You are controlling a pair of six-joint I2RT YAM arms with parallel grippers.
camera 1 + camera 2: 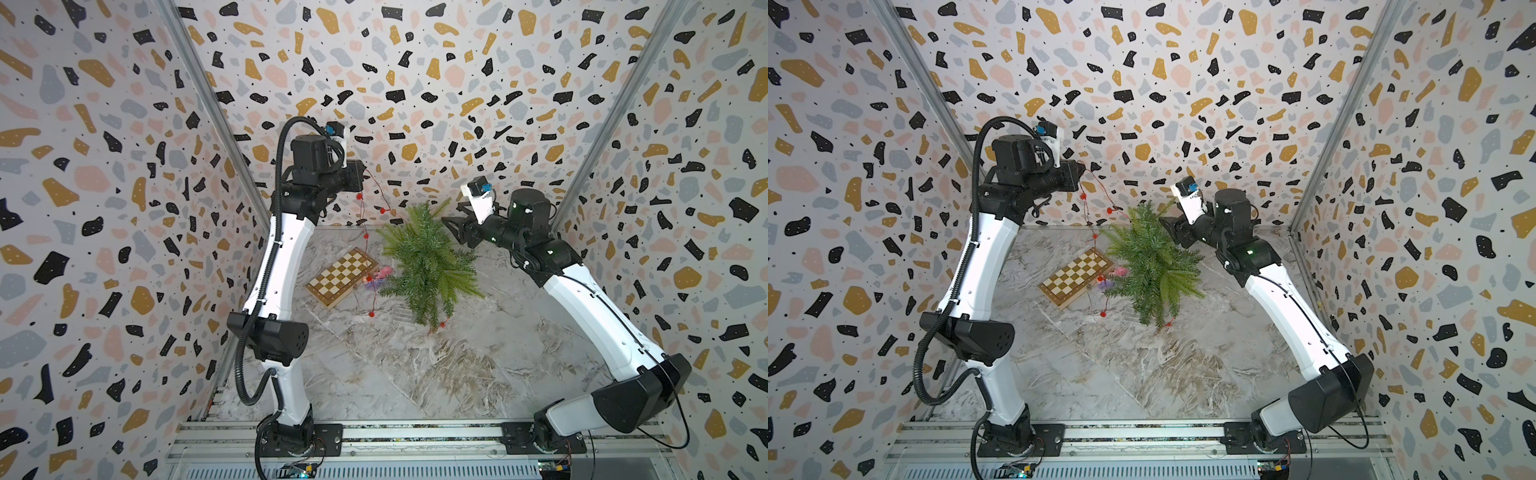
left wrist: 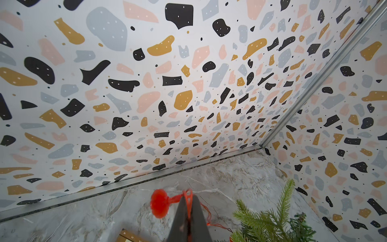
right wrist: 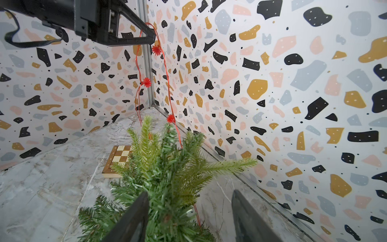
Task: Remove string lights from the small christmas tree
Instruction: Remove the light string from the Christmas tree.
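Observation:
The small christmas tree (image 1: 428,266) (image 1: 1150,266) stands green and bushy at the back of the marble table. The string lights (image 1: 365,216) (image 1: 1086,212), a thin red wire with spiky red bulbs, rise from the tree to my left gripper (image 1: 365,170) (image 1: 1084,168), which is held high by the back wall. That gripper (image 2: 188,196) is shut on the wire, with a bulb (image 2: 160,203) beside its tip. More wire hangs down the tree's front to a bulb (image 1: 442,324). My right gripper (image 3: 189,193) (image 1: 451,228) is open at the treetop, with branches (image 3: 167,178) just beyond its fingertips.
A wooden chessboard (image 1: 343,276) (image 1: 1077,276) lies left of the tree. A small pink-purple toy (image 1: 378,276) sits between board and tree. The patterned back wall (image 2: 188,83) stands close behind the tree and both grippers, with the side walls to the left and right.

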